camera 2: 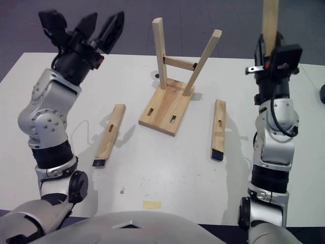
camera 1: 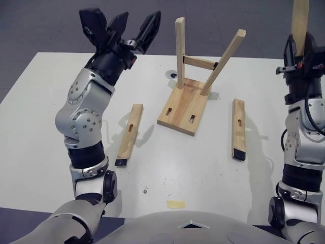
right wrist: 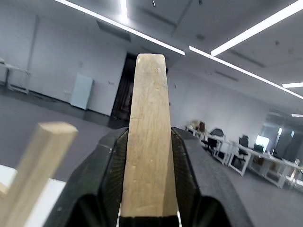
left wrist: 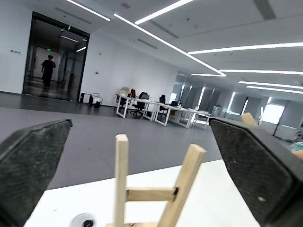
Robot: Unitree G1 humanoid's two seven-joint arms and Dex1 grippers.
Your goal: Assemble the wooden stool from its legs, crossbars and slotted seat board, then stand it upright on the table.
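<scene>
Done: two legs (camera 1: 180, 51) with a crossbar (camera 1: 199, 62) stand in the seat board (camera 1: 180, 104), flat on the table (camera 1: 51, 101);
Left to do: a loose leg (camera 1: 130, 133) lies left of the board, another leg (camera 1: 238, 128) right;
Slots: far pair filled; near slots (camera 1: 168, 111) bare;
Left gripper (camera 1: 134, 28): raised, wide open, empty;
Right gripper (camera 2: 270, 46): clamped on an upright stick (right wrist: 149, 118), possibly the second crossbar

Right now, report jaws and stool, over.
Left gripper raised, jaws open. Right gripper shut on leg. Seat board holds two upright legs, one crossbar. Two loose legs flank it.
</scene>
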